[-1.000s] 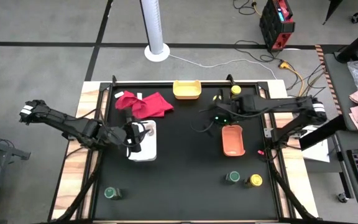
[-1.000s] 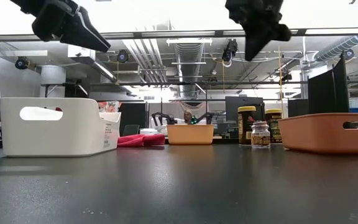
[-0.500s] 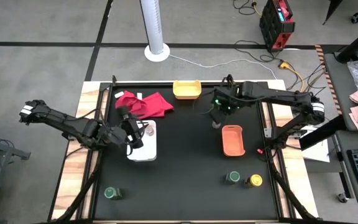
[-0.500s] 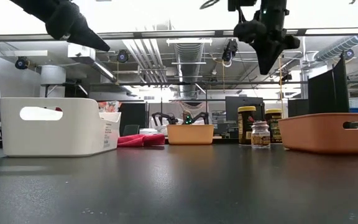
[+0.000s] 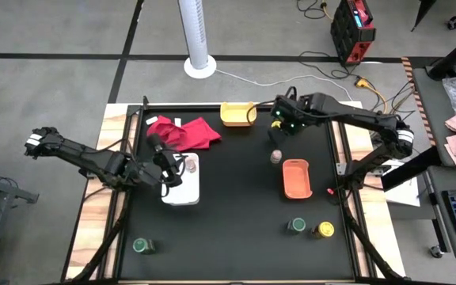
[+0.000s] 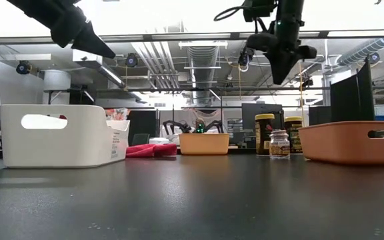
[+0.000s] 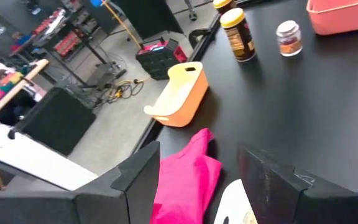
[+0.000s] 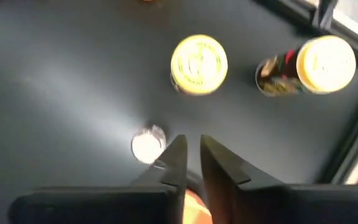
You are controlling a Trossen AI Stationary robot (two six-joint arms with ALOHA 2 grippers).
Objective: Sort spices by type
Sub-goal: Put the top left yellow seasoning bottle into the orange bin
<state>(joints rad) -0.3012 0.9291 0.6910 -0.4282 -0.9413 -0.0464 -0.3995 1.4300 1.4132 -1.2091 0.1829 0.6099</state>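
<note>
We see the right gripper (image 5: 279, 124), fingers nearly closed and empty, above the far-right table. Two yellow-lidded spice jars (image 8: 199, 64) stand there; a small pinkish-brown jar (image 5: 275, 156) sits just beyond the orange tray (image 5: 296, 178). The left gripper (image 5: 167, 168), open and empty, hovers over the white tray (image 5: 187, 192).

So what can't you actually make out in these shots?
- White tray contents: low view, its wall hides them.
- Two yellow-lidded jars at the back: high view, right arm covers them.
- Jar labels: too small to read.
- Front green jar: only its lid shows.
</note>
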